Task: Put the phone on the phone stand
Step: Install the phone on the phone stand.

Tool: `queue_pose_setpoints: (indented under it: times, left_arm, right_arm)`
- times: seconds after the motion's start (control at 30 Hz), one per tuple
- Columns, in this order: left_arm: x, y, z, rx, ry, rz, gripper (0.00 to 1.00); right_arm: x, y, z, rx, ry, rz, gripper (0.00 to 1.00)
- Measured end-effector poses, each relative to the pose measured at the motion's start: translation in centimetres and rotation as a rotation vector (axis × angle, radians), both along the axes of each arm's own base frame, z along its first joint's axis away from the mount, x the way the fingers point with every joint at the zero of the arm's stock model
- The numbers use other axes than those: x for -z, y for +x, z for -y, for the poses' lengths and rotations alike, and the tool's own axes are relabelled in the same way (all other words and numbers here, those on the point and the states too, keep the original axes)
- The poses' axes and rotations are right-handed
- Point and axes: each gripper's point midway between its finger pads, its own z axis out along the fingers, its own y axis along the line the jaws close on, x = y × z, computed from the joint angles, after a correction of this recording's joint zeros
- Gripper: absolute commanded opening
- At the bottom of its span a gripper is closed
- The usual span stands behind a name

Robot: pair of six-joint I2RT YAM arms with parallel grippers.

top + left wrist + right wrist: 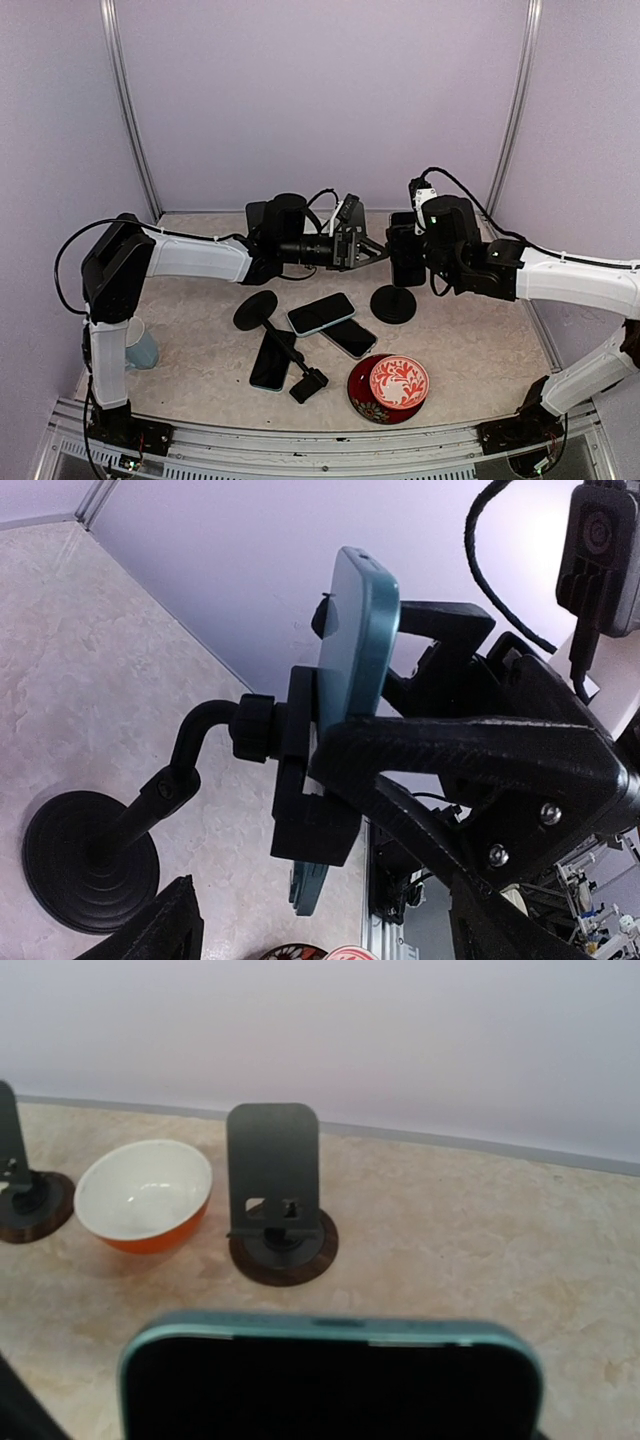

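The phone (406, 252), in a teal case, stands upright against the clamp of the black phone stand (393, 304). In the left wrist view the phone (358, 630) shows edge-on, its back against the stand's clamp (310, 825) above the bent neck and round base (85, 865). My right gripper (418, 256) grips the phone from the right; the phone's top edge (330, 1390) fills the bottom of the right wrist view and hides the fingers. My left gripper (262, 820) is open, with its fingers short of the clamp.
Three other phones (321, 313) (349, 337) (271, 360) lie on the table beside a toppled stand (258, 310). A red patterned bowl (398, 382) sits near the front, a blue cup (141, 346) at the left. An orange bowl (145, 1195) and a flat stand (275, 1190) are behind.
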Motion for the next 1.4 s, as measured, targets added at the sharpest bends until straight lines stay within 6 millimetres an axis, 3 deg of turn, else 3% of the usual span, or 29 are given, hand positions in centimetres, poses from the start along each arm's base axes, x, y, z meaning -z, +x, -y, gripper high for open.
queue_pose_setpoints:
  times: [0.13,0.27,0.47,0.67,0.73,0.87,1.07,1.3,1.4]
  left_arm:
    - [0.2,0.0,0.0,0.001,0.002,-0.003,0.85]
    - [0.2,0.0,0.0,0.001,0.002,-0.004,0.87]
    - [0.1,0.0,0.0,0.0,-0.001,-0.01,0.88]
    - [0.1,-0.1,0.0,0.003,-0.01,-0.017,0.89]
    - [0.5,-0.2,-0.1,0.005,-0.007,-0.022,0.98]
    - [1.7,-0.7,-0.6,0.005,0.013,-0.043,0.99]
    - [1.9,-2.5,-3.6,-0.035,0.05,-0.043,0.99]
    - [-2.0,-6.0,-10.9,-0.192,0.075,0.098,0.99]
    - [-2.6,-6.9,-14.1,-0.278,0.102,0.147,0.99]
  right_arm:
    - [-0.4,-0.4,-0.2,-0.03,0.002,-0.002,0.83]
    - [-2.1,-0.8,-0.1,-0.05,0.027,0.028,0.92]
    - [-6.9,-1.4,0.6,-0.057,0.12,0.125,0.93]
    - [-7.0,-1.5,0.5,-0.066,0.116,0.129,0.93]
    - [-7.0,-1.7,0.6,-0.07,0.111,0.127,0.93]
    - [-7.2,-2.6,1.5,-0.075,0.105,0.121,0.98]
    - [-7.0,-3.7,2.8,-0.069,0.11,0.105,1.0]
    - [-3.1,-3.3,2.6,-0.059,0.036,0.021,1.0]
    - [-1.9,-2.9,2.1,-0.052,0.011,-0.003,1.0]
